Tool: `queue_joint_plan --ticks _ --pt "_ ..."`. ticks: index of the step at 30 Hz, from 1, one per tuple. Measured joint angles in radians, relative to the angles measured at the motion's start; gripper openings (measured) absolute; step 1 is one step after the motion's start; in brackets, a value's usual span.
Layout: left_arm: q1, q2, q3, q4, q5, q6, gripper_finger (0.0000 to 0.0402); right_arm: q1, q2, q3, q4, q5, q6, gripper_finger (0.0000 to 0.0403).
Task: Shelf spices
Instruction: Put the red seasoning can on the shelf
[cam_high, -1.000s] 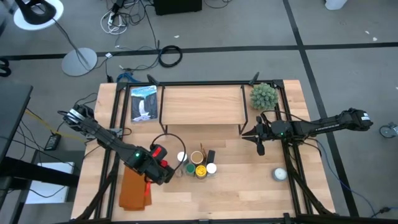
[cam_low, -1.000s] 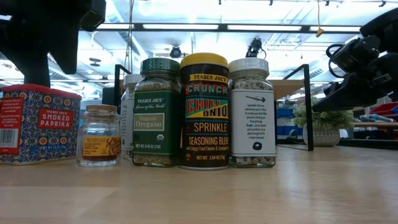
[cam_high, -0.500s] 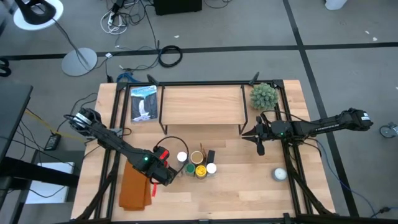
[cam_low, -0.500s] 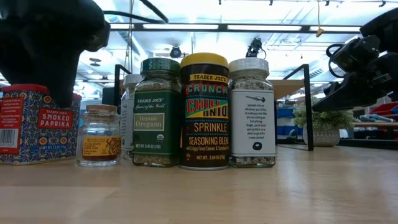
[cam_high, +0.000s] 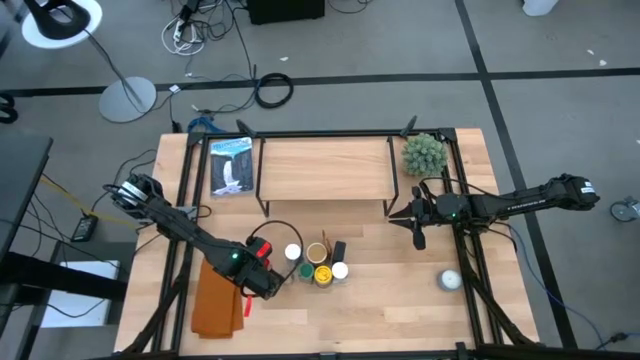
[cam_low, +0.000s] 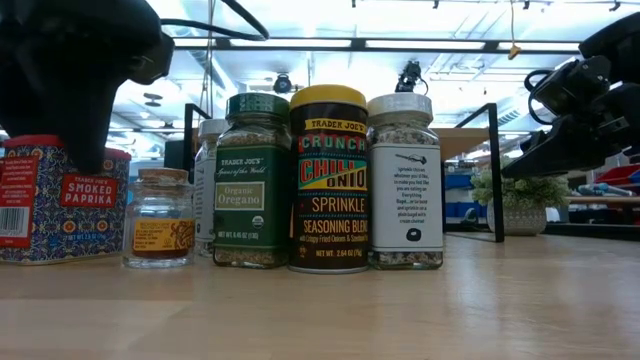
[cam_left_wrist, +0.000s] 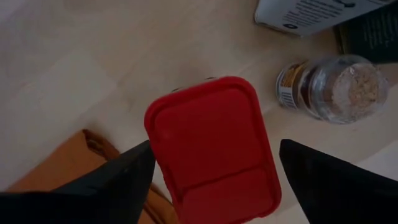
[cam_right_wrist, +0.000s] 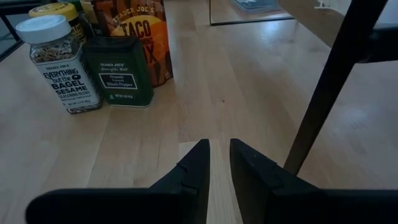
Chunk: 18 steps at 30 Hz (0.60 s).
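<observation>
While the left gripper (cam_high: 262, 278) hangs low in the left-centre of the overhead frame, its fingers (cam_left_wrist: 106, 186) are spread wide on either side of the red square tin (cam_left_wrist: 212, 149), one dark tip to each flank, and whether they touch it cannot be told. Just beside the tin lies an orange cloth (cam_high: 215, 305) on the tabletop (cam_high: 380, 310). Right of that, in the middle of the frame, stand the remaining spices (cam_high: 320, 265): a small glass jar (cam_low: 161, 218), a green-lidded oregano jar (cam_low: 253, 180), a yellow-lidded seasoning jar (cam_low: 328, 180) and a white-lidded jar (cam_low: 404, 182), closely grouped. Above them, in the upper centre, is the shelf (cam_high: 325, 168), its board bare. At right-centre the right gripper (cam_high: 417, 228) hovers near the shelf's right leg, fingers (cam_right_wrist: 193, 171) nearly pressed together, holding nothing.
</observation>
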Motion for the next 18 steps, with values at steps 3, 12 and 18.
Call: queue_joint_plan --ticks 3,12,18 --pt "0.000 0.000 0.000 0.000 0.008 0.000 0.0340 0.000 0.000 0.000 0.003 0.000 0.000 0.0064" --pt "0.000 0.000 0.000 -0.002 0.026 0.003 0.0328 0.000 0.000 0.000 0.006 0.000 0.000 0.0064" --pt "0.008 0.000 0.000 -0.003 0.025 0.004 0.0323 0.000 0.000 0.000 0.006 0.000 0.000 0.0064"
